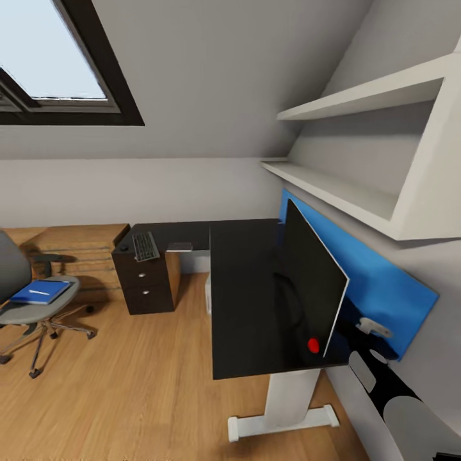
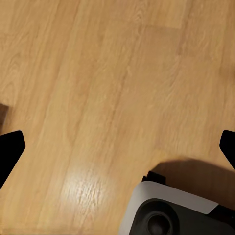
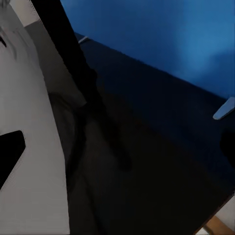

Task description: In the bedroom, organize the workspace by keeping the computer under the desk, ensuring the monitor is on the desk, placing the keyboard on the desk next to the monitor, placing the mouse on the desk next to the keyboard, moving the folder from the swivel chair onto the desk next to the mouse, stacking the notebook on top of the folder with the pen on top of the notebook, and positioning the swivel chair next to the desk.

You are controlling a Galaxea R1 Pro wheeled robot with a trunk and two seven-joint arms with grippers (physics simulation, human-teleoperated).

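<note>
Your right jaws [image 1: 370, 339], seemingly open and empty beside the wide black monitor [image 1: 314, 275] on the glossy black tabletop [image 1: 246, 301], lie far from the flat blue folder [image 1: 40, 292] on the grey swivel chair [image 1: 25, 301], and your empty, spread left jaws [image 2: 117, 147] face the wooden floor [image 2: 98, 73].

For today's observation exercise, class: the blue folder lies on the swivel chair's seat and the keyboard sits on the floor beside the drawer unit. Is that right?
Not quite. The keyboard sits on the desk top, above the drawer unit, not on the floor. The head view shows this. The folder does lie on the swivel chair seat.
</note>
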